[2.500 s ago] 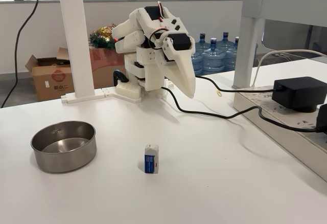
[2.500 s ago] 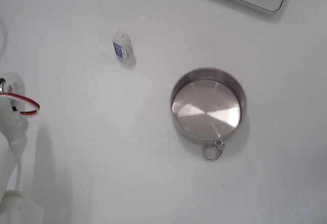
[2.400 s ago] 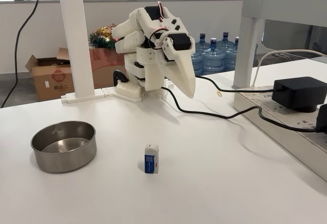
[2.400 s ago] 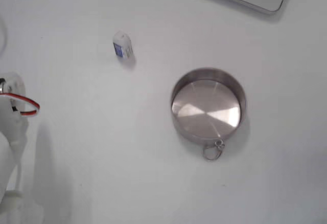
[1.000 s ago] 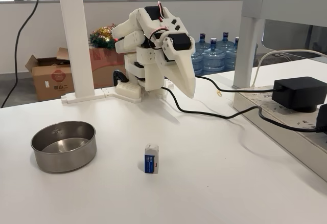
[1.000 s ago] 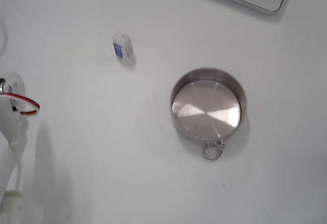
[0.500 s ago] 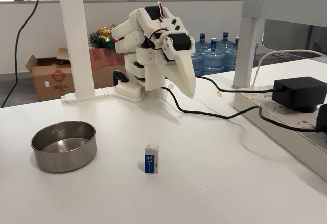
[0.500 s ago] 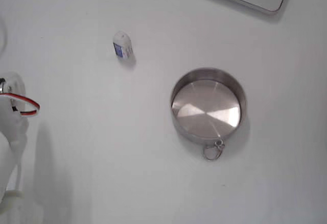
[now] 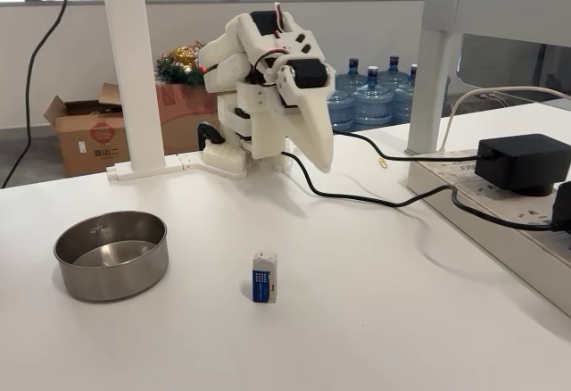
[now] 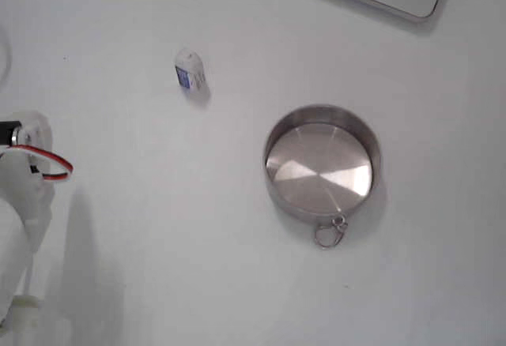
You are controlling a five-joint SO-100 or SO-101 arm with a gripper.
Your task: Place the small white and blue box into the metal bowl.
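A white robot arm sits folded at the back of a white bench (image 9: 375,320), its end effector (image 9: 321,161) pointing down, fingers pressed together and holding nothing. The small white and blue box (image 9: 264,278) stands upright mid-bench, well apart from the empty metal bowl (image 9: 111,254) to its left.
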